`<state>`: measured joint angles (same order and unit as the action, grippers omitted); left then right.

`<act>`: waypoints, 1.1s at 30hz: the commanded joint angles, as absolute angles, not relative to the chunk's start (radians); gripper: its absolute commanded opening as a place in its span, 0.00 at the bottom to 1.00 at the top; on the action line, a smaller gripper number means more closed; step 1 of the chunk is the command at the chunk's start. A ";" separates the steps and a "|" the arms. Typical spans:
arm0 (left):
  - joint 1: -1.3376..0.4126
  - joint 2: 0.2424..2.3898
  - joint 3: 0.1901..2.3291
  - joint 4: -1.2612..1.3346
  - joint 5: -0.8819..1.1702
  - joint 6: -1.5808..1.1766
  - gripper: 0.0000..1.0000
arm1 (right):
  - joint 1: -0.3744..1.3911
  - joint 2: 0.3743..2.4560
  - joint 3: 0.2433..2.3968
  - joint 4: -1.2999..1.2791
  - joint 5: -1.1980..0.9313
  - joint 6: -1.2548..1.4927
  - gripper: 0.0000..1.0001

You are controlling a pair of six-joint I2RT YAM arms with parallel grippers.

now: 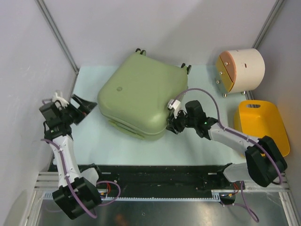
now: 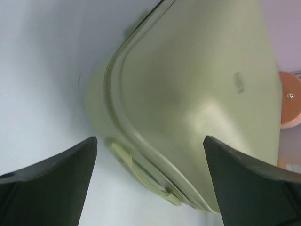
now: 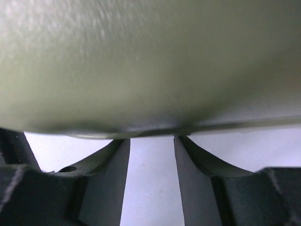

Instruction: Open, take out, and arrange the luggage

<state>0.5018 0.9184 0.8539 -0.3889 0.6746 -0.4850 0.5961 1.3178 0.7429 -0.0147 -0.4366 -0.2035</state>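
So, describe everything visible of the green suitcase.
The suitcase is pale sage-green, seemingly smooth hard plastic, with rounded corners. It lies flat and closed on the table, turned diagonally, black wheels at its far edge, a flush handle on its near-left side. The right end effector sits at its near-right edge; contact is unclear.

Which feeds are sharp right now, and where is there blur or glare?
Top external: sharp, evenly lit, luggage clear. Left wrist: luggage soft, a pale sheen on its shell, left gripper dark. Right wrist: luggage edge badly blurred up close, right gripper in shadow.
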 commanded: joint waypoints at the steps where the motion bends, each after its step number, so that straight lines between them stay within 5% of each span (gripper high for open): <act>1: 0.529 0.861 0.767 -0.518 0.790 -0.584 1.00 | 0.704 1.416 0.837 0.204 -0.379 -0.227 0.48; 8: 0.534 0.827 0.678 -0.574 0.626 -0.615 1.00 | 0.905 1.615 1.144 0.309 -0.241 -0.192 0.49; 13: 0.532 0.920 0.762 -0.575 0.505 -0.549 0.97 | 0.907 1.544 1.206 0.210 -0.284 -0.121 0.55; 17: 0.532 1.011 0.828 -0.592 0.465 -0.515 0.83 | 0.766 1.438 1.172 0.014 -0.345 -0.034 0.79; 23: 0.490 1.190 0.916 -0.578 0.450 -0.442 0.66 | 0.489 1.293 1.039 -0.027 -0.370 -0.058 0.98; 33: 0.353 1.379 0.997 -0.545 0.373 -0.385 0.61 | 0.158 1.322 0.868 0.119 -0.598 -0.187 0.97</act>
